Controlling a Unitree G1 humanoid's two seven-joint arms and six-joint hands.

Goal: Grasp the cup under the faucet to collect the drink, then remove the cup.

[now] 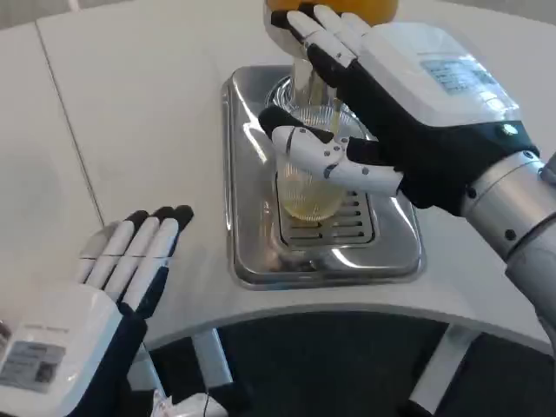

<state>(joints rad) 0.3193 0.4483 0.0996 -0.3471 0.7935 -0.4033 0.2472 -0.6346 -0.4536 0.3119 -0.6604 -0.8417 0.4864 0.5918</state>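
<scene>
A clear ribbed cup [306, 195] stands on the grille of the steel drip tray [246, 165], under the faucet [302, 78] of an orange drink dispenser [375, 7]. A little yellow drink lies in the cup's bottom. My right hand [408, 95] is held open above the cup, its white back turned up. The thumb reaches over the cup and the fingers run toward the faucet. My left hand [104, 291] is held above the table at the lower left, fingers straight and together, holding nothing.
The white table [148, 113] has a seam running down its left side. Its curved front edge passes just below the tray. The dispenser's base stands at the tray's far end.
</scene>
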